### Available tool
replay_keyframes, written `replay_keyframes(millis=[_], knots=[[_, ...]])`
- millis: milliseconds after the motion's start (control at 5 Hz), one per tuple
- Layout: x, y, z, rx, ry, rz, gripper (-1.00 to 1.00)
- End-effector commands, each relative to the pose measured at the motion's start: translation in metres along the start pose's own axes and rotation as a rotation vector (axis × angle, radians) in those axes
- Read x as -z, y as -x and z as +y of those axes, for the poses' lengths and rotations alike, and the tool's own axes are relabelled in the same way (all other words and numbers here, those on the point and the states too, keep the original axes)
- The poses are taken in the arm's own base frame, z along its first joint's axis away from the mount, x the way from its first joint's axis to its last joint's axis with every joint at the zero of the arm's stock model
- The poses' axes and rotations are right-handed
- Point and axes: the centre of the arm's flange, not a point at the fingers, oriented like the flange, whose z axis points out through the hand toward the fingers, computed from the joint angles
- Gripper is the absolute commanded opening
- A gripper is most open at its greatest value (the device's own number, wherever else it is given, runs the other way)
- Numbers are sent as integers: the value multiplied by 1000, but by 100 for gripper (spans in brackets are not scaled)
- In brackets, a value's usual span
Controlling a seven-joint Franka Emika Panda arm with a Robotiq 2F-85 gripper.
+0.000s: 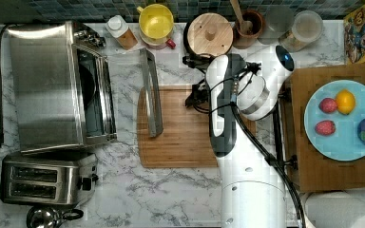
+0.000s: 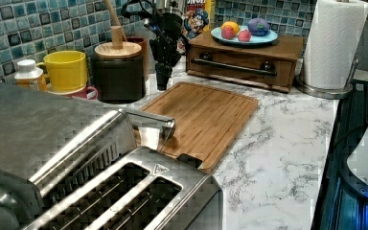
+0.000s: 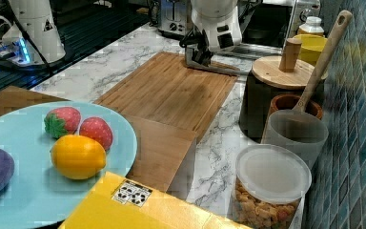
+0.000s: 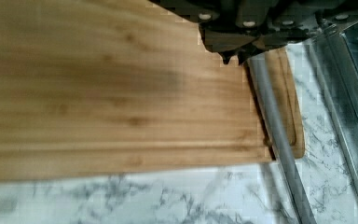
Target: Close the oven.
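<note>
The tool (image 4: 235, 58) hangs over the cutting board (image 1: 185, 137) with its fingers pressed together, gripping nothing, near the bar handle (image 1: 151, 92). The oven (image 1: 52, 85) stands beyond the cutting board's left edge on the desk (image 1: 161, 194), its door dropped open over that board.

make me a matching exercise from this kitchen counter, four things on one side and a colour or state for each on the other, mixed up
Things:
1. oven
2. mug
3. plate
4. round canister lid

Colour or state:
a. light blue, holding fruit
b. wooden, with a knob in the middle
c. door dropped open over the cutting board
d. yellow

Pairs: 1-c, 2-d, 3-a, 4-b
</note>
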Motion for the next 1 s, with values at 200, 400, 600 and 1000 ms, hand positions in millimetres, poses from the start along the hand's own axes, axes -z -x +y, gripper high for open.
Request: replay_keyframes(millis=[200,400,600,1000], knots=[[12,-38,-105,292,-136,266,-100],[-6,-50,-95,271,-154,237,-100],[-20,-61,-89,239,-160,215,-100],[-33,-74,-78,207,-129,211,-100]])
